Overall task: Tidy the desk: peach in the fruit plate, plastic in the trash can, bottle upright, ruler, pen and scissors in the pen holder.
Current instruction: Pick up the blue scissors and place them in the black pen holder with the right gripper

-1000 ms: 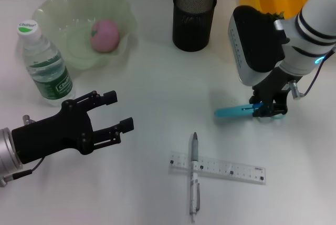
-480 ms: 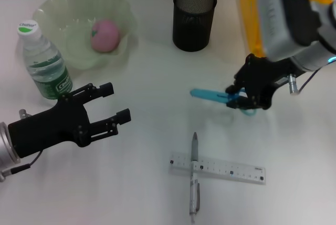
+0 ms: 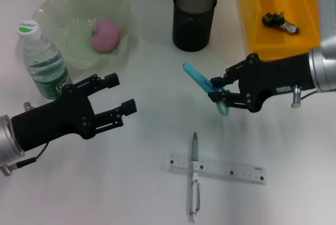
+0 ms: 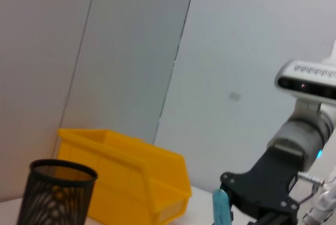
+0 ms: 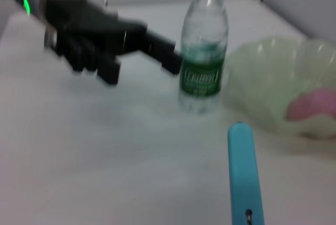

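Lying nearest to us on the white desk point(image 3: 152, 193), the pen point(image 3: 193, 179) crosses over the clear ruler point(image 3: 217, 169), the two touching in a rough cross. Neither gripper is near them.

To our left, our left gripper point(image 3: 114, 106) hovers low over the desk with its black fingers spread and nothing between them. Just beyond it the bottle point(image 3: 42, 62) stands upright, cap on, beside the fruit plate point(image 3: 68, 12).

To our right, our right gripper point(image 3: 221, 89) is pinched on the scissors point(image 3: 206, 87), gripping near the handle loop; the blue blades angle up and away toward the pen holder point(image 3: 194, 18). The scissors look lifted clear of the desk, between the ruler and the holder. Our right wrist view shows the blue blade point(image 5: 243, 177) pointing out over the desk, with the bottle point(image 5: 203, 67) and the other gripper point(image 5: 105, 38) beyond it.

Farther back, the peach point(image 3: 105, 35) sits inside the pale green fruit plate. The black mesh pen holder stands upright near the middle of the far edge. At the far right, the yellow trash can point(image 3: 262, 30) holds a small dark piece of plastic point(image 3: 280, 21).
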You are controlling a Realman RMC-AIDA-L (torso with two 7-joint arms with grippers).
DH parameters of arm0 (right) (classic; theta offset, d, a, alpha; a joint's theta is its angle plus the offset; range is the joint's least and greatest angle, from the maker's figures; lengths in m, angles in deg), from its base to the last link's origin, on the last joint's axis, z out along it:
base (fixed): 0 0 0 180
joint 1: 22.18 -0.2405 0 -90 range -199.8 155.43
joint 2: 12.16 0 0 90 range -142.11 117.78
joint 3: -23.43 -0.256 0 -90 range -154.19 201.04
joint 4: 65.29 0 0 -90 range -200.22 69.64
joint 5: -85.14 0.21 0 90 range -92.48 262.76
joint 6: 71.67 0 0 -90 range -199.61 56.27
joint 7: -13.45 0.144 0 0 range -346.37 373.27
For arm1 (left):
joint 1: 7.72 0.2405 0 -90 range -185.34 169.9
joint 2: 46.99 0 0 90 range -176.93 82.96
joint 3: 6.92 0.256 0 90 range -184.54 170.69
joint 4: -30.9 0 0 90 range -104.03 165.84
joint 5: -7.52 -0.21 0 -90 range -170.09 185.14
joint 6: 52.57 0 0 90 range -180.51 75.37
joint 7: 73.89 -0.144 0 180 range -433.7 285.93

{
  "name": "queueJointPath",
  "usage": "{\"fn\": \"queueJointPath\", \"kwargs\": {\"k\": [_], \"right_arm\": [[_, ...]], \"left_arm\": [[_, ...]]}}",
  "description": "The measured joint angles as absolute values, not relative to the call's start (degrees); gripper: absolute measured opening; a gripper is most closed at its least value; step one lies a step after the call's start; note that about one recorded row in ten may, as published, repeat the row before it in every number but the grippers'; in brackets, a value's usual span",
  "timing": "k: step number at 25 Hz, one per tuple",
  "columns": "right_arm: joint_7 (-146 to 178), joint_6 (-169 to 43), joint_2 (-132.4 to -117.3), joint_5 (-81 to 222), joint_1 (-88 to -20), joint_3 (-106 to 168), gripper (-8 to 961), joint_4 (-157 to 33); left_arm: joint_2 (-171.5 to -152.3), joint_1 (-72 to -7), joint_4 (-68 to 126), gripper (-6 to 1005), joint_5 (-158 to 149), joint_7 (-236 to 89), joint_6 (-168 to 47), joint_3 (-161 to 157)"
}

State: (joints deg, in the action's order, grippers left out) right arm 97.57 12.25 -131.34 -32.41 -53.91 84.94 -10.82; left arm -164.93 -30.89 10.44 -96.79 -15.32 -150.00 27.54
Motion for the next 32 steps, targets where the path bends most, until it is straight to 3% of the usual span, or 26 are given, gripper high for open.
{"fn": "queueJointPath", "kwargs": {"k": [16, 32], "right_arm": [[72.7, 12.4, -131.34, -9.1, -50.1, 78.5, 238, -36.1], [69.6, 13.1, -131.52, -4.1, -49.1, 79.0, 238, -42.3]], "left_arm": [[-165.49, -33.0, 12.2, 805, -96.8, -13.5, -151.8, 27.9], [-165.45, -32.9, 12.2, 805, -97.2, -13.9, -152.7, 28.1]]}}
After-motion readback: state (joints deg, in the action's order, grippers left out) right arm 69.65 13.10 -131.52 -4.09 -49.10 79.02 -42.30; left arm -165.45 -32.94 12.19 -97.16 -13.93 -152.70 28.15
